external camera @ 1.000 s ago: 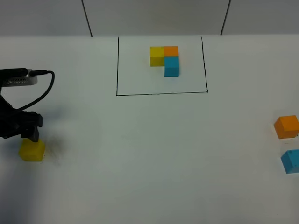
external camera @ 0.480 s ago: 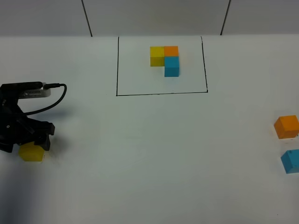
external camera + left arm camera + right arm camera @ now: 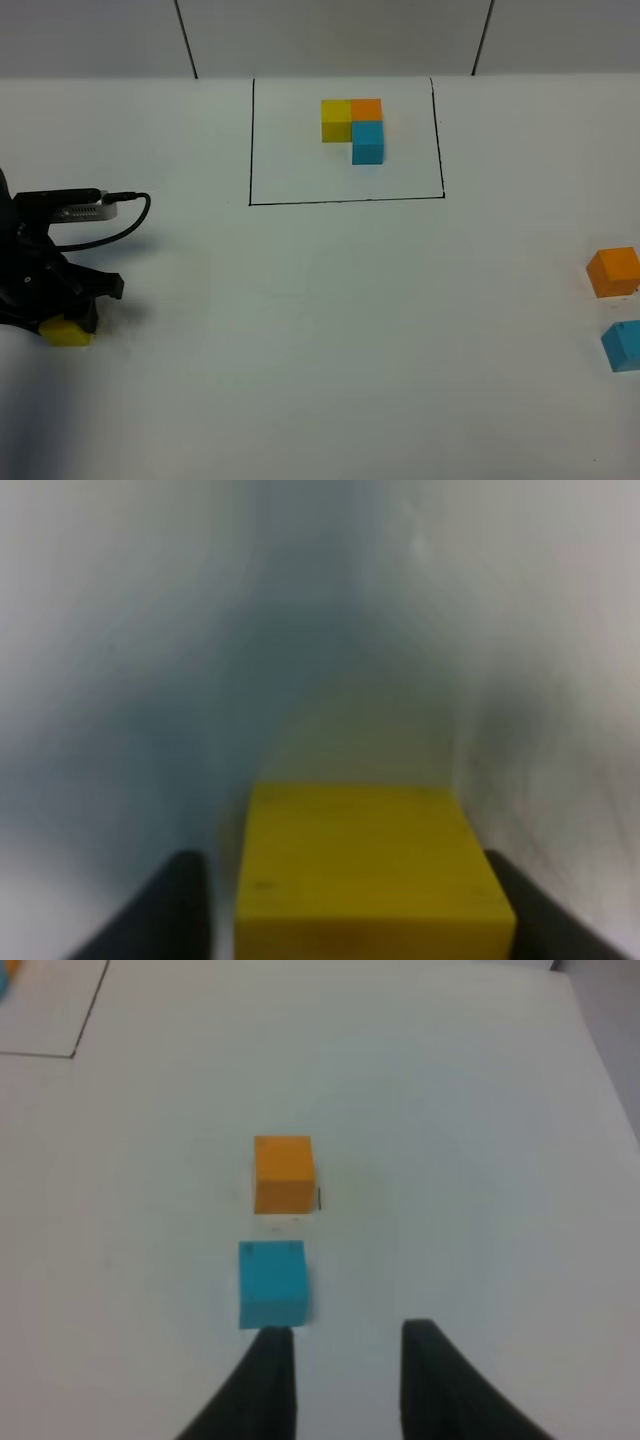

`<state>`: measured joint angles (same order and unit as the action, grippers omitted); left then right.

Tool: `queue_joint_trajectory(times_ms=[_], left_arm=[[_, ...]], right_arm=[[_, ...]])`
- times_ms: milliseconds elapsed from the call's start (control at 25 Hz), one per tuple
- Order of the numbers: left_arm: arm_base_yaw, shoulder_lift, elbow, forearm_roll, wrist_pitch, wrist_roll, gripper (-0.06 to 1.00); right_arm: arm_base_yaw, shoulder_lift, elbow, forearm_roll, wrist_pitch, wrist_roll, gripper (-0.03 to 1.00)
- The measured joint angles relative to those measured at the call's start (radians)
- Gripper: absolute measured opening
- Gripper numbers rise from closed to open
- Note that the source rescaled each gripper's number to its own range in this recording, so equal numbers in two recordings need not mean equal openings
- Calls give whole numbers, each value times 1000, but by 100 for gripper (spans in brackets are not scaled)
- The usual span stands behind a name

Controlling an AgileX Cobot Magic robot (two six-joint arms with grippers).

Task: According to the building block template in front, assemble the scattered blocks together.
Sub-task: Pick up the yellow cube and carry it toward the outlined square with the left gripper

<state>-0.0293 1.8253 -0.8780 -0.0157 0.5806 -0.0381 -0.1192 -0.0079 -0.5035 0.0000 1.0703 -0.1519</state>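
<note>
The template [image 3: 352,128] is an L of yellow, orange and light blue cubes inside a thin black rectangle at the far middle of the table. The loose yellow cube [image 3: 68,333] sits at the far left, half hidden under my left arm. My left gripper [image 3: 66,322] is lowered over it. In the left wrist view the yellow cube [image 3: 370,865] lies between the two open fingers [image 3: 185,910], with a small gap on one side. The loose orange cube [image 3: 613,271] and blue cube [image 3: 623,345] sit at the right edge. My right gripper [image 3: 345,1380] is open and empty, just short of the blue cube [image 3: 272,1283], with the orange cube [image 3: 283,1173] beyond it.
The white table [image 3: 330,330] ends at a grey wall at the back. A black cable [image 3: 120,225] loops off the left arm. A corner of the black frame line [image 3: 90,1010] shows in the right wrist view.
My left arm has moved right and come down over the yellow cube, so its fingers now straddle it. The orange and blue cubes have not moved.
</note>
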Motion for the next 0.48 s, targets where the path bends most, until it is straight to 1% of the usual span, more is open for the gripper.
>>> queue_joint_trajectory(times_ms=[80, 160, 240, 320, 480], left_arm=[[0, 0, -9, 0, -3, 14, 0], [-2, 2, -35, -1, -5, 62, 0], [-26, 3, -75, -1, -2, 139, 0], [-69, 4, -123, -11, 11, 223, 0], [-194, 4, -235, -85, 32, 447, 0]], right_arm=[[0, 0, 0, 0, 0, 0, 0], [0, 0, 0, 0, 0, 0, 0], [0, 0, 0, 0, 0, 0, 0], [0, 0, 0, 0, 0, 0, 0], [0, 0, 0, 0, 0, 0, 0]])
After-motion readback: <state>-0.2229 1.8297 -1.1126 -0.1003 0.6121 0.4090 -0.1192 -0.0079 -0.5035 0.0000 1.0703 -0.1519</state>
